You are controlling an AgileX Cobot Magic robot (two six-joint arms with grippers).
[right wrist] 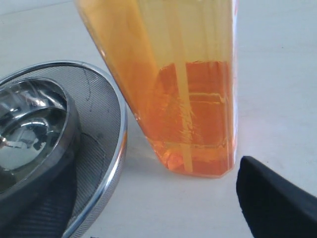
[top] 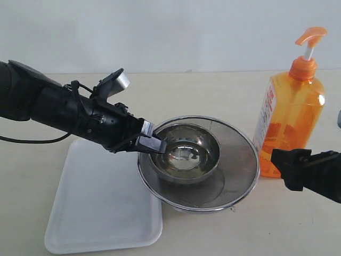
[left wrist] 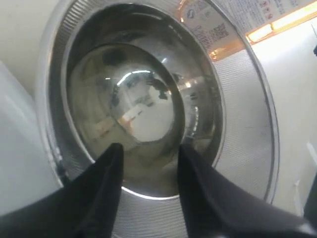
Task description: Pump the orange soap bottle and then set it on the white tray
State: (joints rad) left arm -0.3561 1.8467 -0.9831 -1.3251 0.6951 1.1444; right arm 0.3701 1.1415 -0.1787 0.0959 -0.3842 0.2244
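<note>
Exterior view: the orange soap bottle (top: 290, 117) stands upright on the table (top: 213, 90), its long axis vertical. Its pump head is on top, with the spout drooping toward the strainer side and the label on that same face. Its foot is just beyond the tip of the right claw (top: 278, 164), which lies low and level beside it. The left claw (top: 153, 144) rests at the near rim of a steel bowl (top: 205, 140) that sits inside a round mesh strainer (top: 242, 170). The white tray (top: 101, 213) lies flat in front of and below this claw, under its wrist, with nothing on it.

Left wrist view: the left claw (left wrist: 149, 148) is released, its fingers apart and clamping nothing, the bowl (left wrist: 129, 94) straight ahead of them. The strainer (left wrist: 247, 129) rings the bowl, and a strip of the bottle (left wrist: 270, 20) shows beyond.

Right wrist view: the bottle (right wrist: 183, 89) rises directly ahead of the right claw, base on the table, near but apart from the two fingers (right wrist: 277, 203) in view. The fingers sit far to either side, so the claw is spread and holds nothing. The strainer (right wrist: 101, 114) and bowl (right wrist: 34, 119) lie to one side.
</note>
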